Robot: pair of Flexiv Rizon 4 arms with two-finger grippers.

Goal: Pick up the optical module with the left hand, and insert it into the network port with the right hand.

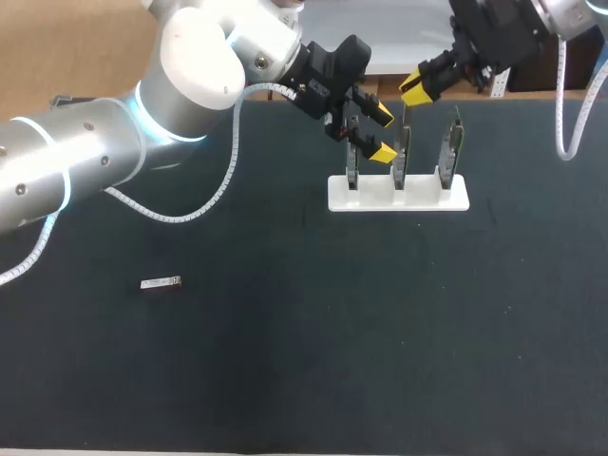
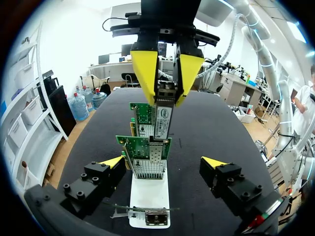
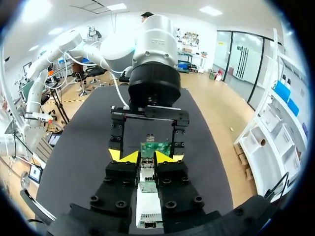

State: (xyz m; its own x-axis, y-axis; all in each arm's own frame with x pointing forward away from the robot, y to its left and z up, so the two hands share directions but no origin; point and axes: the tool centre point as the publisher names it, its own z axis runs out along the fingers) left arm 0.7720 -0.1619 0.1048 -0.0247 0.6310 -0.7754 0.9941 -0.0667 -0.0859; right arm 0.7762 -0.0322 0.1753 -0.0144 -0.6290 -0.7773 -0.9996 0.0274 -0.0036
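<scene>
Right gripper [image 2: 166,81] clamps optical module [image 2: 162,118] above 3 network cards [image 2: 146,147]; left gripper [image 2: 163,161] wide alongside; spare module [image 1: 160,283] apart.

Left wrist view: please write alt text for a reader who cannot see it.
The right gripper holds an optical module between its yellow fingers, close above green network cards standing in a white stand. The left gripper is open, straddling the stand, over a black table.
</scene>
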